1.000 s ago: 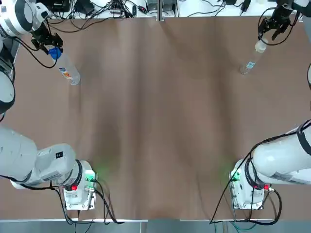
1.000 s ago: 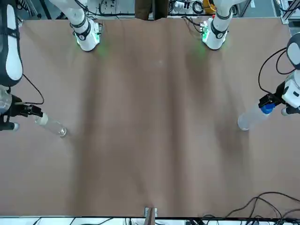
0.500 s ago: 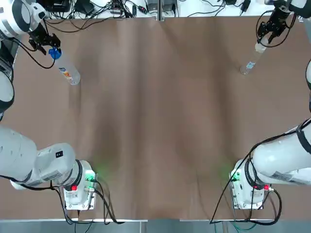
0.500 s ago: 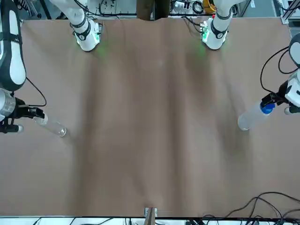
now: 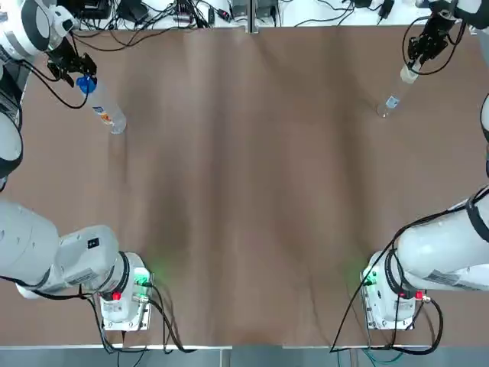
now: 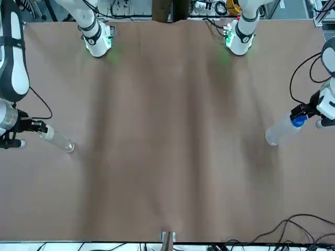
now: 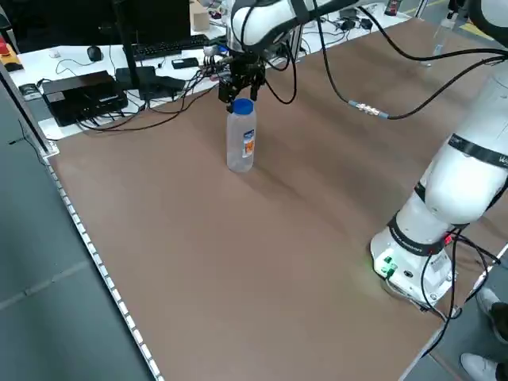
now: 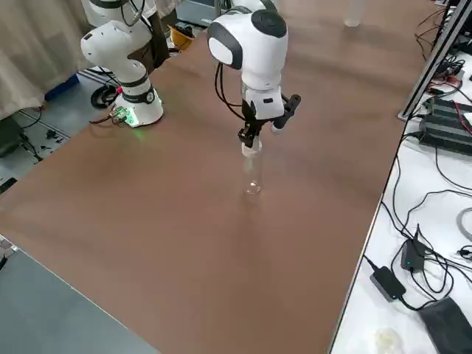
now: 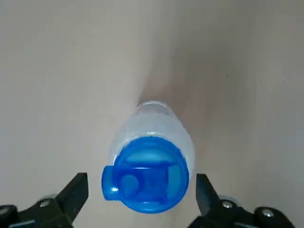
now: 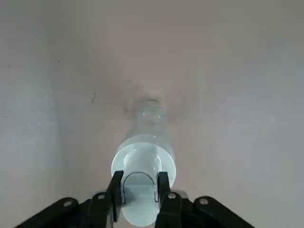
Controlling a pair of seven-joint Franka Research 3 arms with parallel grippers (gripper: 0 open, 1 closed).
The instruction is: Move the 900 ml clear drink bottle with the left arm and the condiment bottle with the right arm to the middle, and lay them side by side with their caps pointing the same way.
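Left end effector (image 5: 73, 70) is at the far left part of the tabletop (image 5: 244, 191), directly over the clear drink bottle (image 5: 105, 109). Fingers (image 9: 78, 186) are spread, one on each side of the blue cap (image 9: 145, 179), with a gap on both sides and no contact with it. The bottle stands upright on the tabletop in the left side view (image 7: 240, 141), with its label facing the camera. In the front view it is at the right edge (image 6: 279, 130), blue cap toward the end effector.

Right end effector (image 5: 416, 63) is at the far right part of the tabletop, on top of the condiment bottle (image 5: 393, 99). In the right wrist view its fingers (image 10: 115, 190) are drawn in close and pinching the white cap (image 10: 142, 164) (narrow grip, the cap spreads wider than the fingers). The condiment bottle is slim and clear, and it looks upright in the right side view (image 8: 252, 173), hanging straight below the end effector (image 8: 251, 140). Cannot tell whether its base is resting on the tabletop or just above it. In the front view it is at the left edge (image 6: 58, 139), right beside the end effector (image 6: 37, 127).

The two bottles are well apart, one on each side, both toward the far edge and away from the tabletop's middle. Neither is lying down.
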